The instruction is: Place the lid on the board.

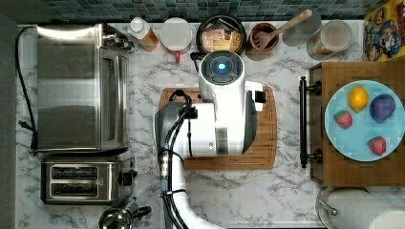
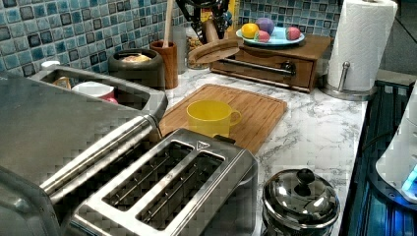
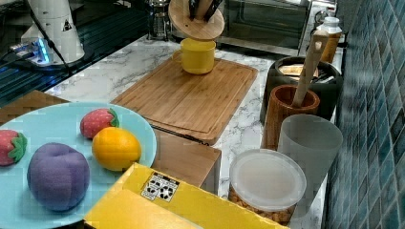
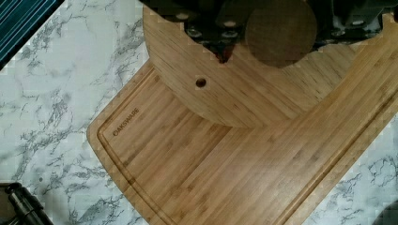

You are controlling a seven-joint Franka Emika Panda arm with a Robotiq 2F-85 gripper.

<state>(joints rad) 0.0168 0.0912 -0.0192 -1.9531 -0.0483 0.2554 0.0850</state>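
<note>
The lid [image 4: 244, 89] is a round disc of pale bamboo with lengthwise grain, one small hole [image 4: 201, 83] near its rim and a darker round knob [image 4: 281, 33] on top. It hangs in the air, tilted, clear of the board [image 4: 211, 173]. In the right view the lid [image 3: 196, 21] sits just above the yellow mug [image 3: 197, 56] without touching it. In the left view the lid [image 2: 214, 50] slopes down towards the left view's left. The gripper [image 3: 203, 9] comes down from above, and its dark fingers are closed in on the knob, pinching the lid. The mug [image 2: 211, 117] stands upright on the board [image 2: 255, 110], near the end closest to the toaster [image 2: 162, 187]. The board [image 3: 186, 100] is a large light-brown rectangle with rounded corners and an edge groove, lying flat on the marble counter [image 4: 56, 93]. In the top view the arm [image 1: 219, 114] covers most of the board [image 1: 265, 143]. Nearest the camera in the right view, a blue plate [image 3: 38, 129] carries toy fruit.
</note>
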